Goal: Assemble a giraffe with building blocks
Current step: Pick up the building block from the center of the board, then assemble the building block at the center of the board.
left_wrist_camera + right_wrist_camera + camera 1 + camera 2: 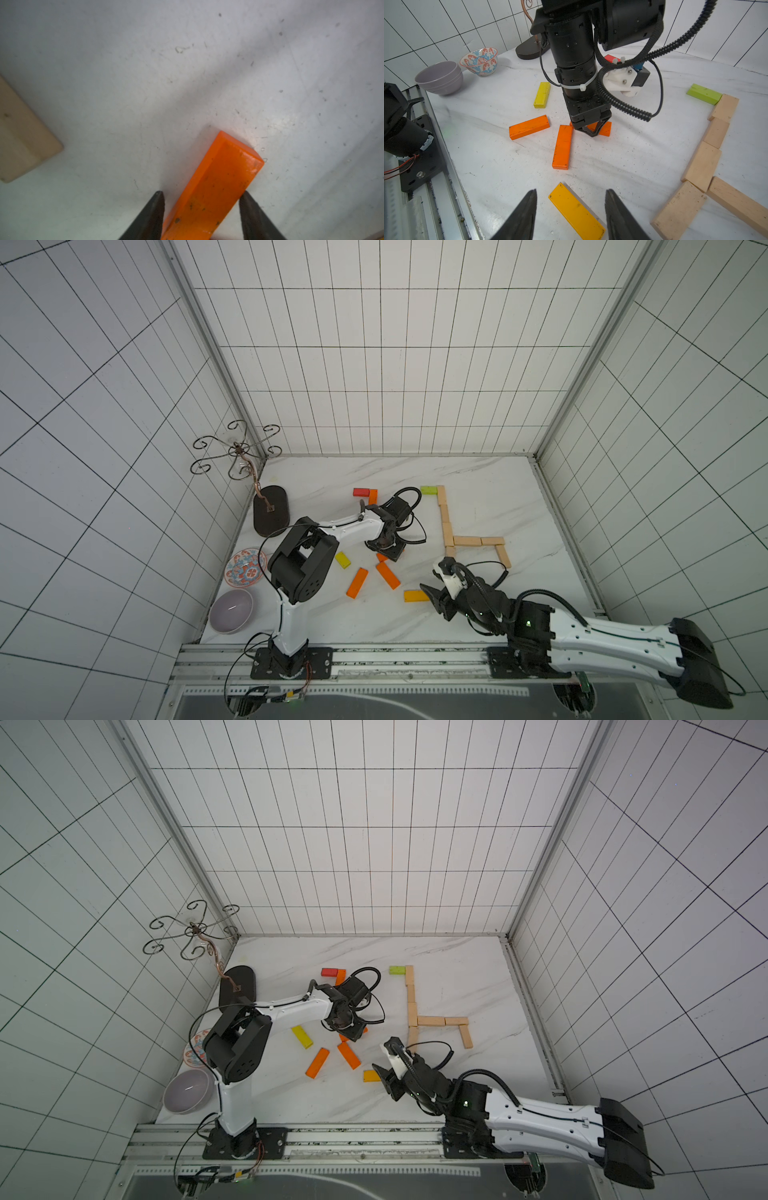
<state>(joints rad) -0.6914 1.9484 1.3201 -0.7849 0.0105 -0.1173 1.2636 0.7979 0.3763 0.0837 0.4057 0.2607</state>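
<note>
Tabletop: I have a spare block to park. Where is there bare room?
Bare marble lies between the pale wood figure and the right wall, and along the back wall. Crowded: the centre, where orange blocks cluster at the left gripper.

White arm shells [615,645], black joints [299,568], coiled black cables [618,101], dark pointed jaws

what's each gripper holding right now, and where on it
Left gripper pinches the orange block across its long sides, flat on the table. Right gripper is open, holding nothing.

No legible text, labels, brands or numbers anywhere in view.
</note>
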